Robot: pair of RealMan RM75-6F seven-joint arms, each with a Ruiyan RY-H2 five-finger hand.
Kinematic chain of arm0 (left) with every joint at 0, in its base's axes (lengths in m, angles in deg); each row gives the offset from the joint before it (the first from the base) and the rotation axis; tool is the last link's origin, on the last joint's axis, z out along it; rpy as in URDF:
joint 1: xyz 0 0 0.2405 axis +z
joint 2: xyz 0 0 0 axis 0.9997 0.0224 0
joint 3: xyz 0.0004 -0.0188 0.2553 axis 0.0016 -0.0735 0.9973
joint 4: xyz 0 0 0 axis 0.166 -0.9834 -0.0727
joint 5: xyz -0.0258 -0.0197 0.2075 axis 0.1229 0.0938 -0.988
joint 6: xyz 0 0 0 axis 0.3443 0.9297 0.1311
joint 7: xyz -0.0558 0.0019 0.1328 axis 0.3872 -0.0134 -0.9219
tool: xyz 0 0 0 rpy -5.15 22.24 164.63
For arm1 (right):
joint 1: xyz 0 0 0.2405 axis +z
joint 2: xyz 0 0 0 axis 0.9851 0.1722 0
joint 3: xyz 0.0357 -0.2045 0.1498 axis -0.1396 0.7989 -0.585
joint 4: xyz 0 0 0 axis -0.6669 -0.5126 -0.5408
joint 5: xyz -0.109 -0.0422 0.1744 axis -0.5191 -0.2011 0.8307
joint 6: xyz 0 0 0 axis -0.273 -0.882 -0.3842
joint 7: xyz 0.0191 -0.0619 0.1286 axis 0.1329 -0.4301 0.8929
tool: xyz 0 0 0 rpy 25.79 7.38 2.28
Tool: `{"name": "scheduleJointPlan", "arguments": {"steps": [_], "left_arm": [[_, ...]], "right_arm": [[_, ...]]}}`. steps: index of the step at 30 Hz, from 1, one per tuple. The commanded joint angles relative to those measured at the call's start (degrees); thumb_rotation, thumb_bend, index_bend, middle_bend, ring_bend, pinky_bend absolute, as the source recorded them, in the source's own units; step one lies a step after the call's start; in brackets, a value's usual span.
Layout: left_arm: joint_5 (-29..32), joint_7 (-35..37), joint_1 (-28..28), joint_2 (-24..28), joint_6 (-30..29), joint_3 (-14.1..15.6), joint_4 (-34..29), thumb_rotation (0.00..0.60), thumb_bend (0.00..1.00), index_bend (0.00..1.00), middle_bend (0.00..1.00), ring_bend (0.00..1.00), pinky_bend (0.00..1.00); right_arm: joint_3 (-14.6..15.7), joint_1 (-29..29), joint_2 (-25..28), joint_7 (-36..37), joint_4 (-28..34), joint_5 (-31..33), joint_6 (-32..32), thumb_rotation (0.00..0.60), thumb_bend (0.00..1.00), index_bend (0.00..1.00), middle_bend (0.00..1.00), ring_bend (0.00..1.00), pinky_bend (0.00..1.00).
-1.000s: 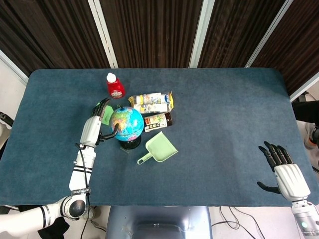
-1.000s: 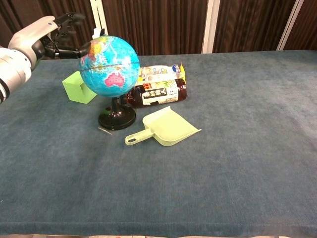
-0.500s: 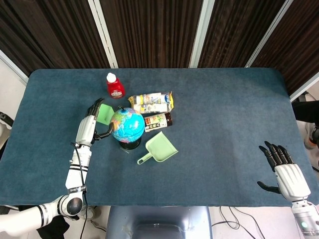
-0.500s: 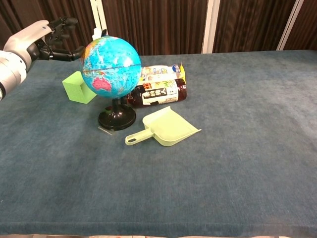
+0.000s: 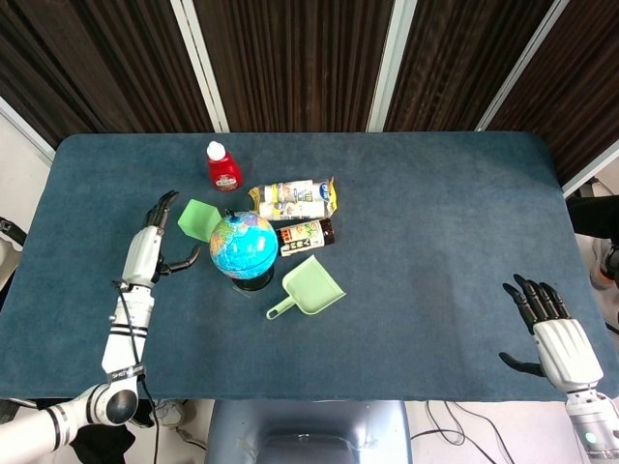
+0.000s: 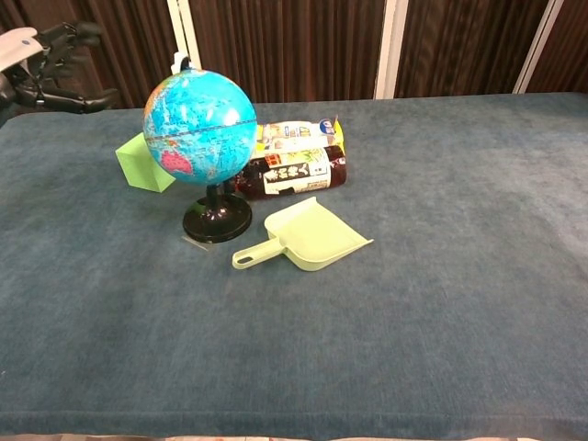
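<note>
Hovering over the left part of the table (image 5: 435, 242), the left robot hand (image 5: 150, 246) has its fingers spread and curved and holds nothing; it sits apart from the globe (image 5: 244, 246), with a gap of blue cloth between its fingertips and the sphere. In the chest view this robot hand (image 6: 41, 64) shows at the upper left edge, raised above the table, fingers apart. Just beside it, toward the far side, lies a green block (image 5: 199, 219), which sits close behind the globe's left flank. The globe stands upright on its black round base (image 6: 217, 221), slightly left of the table's middle. Beyond it, a red bottle with a white cap (image 5: 222, 167) stands near the far edge. To the right of the globe, a yellow-and-white packet (image 5: 293, 199) lies flat, and a dark bottle with a label (image 5: 306, 234) lies on its side just in front of that packet. Nearer the front, a light green dustpan (image 5: 309, 288) lies close to the globe's base, its handle pointing to the left front. Well away, at the table's near right corner, the right robot hand (image 5: 549, 333) rests with fingers apart, empty.
</note>
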Motion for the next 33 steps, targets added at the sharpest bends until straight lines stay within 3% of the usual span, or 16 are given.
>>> {"name": "scheduleJointPlan", "arguments": {"steps": [1,7,11,17,21,25,28,33], "left_arm": [[-5.95,3.52,3.93,4.66,-3.34,3.46,-4.22,0.581,0.33,0.00,0.00,0.00,0.01],[-15.78,8.06,9.15,10.68,-8.78,9.58,-4.66,0.594,0.33,0.00,0.00,0.00,0.01],[-22.81,14.13,14.74,14.80,-13.77,16.45,-3.98,0.600,0.33,0.00,0.00,0.00,0.00],[-29.42,15.87,21.52,15.90,-18.42,25.56,4.29,0.600,0.33,0.00,0.00,0.00,0.00],[-29.63,11.48,22.53,16.82,-17.85,26.92,4.79,0.600,0.34,0.00,0.00,0.00,0.00],[-31.34,1.96,27.61,14.05,-30.16,24.31,9.36,0.600,0.34,0.00,0.00,0.00,0.00],[-31.83,1.98,28.72,11.90,-33.29,23.31,12.99,0.600,0.34,0.00,0.00,0.00,0.00],[-31.80,2.85,28.67,11.48,-31.93,23.61,14.49,0.600,0.34,0.00,0.00,0.00,0.00]], "right_arm": [[0.01,0.00,-0.07,-0.16,0.02,-0.04,0.00,0.600,0.18,0.00,0.00,0.00,0.00],[0.26,-0.08,-0.28,-0.74,0.16,-0.57,-0.14,0.600,0.18,0.00,0.00,0.00,0.00],[0.59,-0.29,-0.48,-1.47,0.43,-1.00,-0.34,0.600,0.18,0.00,0.00,0.00,0.00],[0.84,-0.34,-0.95,-2.55,0.59,-1.62,-0.43,0.600,0.18,0.00,0.00,0.00,0.00],[0.72,-0.34,-1.24,-2.96,0.51,-1.59,-0.54,0.600,0.18,0.00,0.00,0.00,0.00],[1.08,-0.38,-1.47,-3.71,0.55,-2.12,-0.44,0.600,0.18,0.00,0.00,0.00,0.00],[1.05,-0.15,-1.71,-4.25,0.49,-1.75,0.26,0.600,0.18,0.00,0.00,0.00,0.00],[0.97,0.12,-1.98,-5.00,0.53,-1.28,1.01,0.600,0.18,0.00,0.00,0.00,0.00]]}}
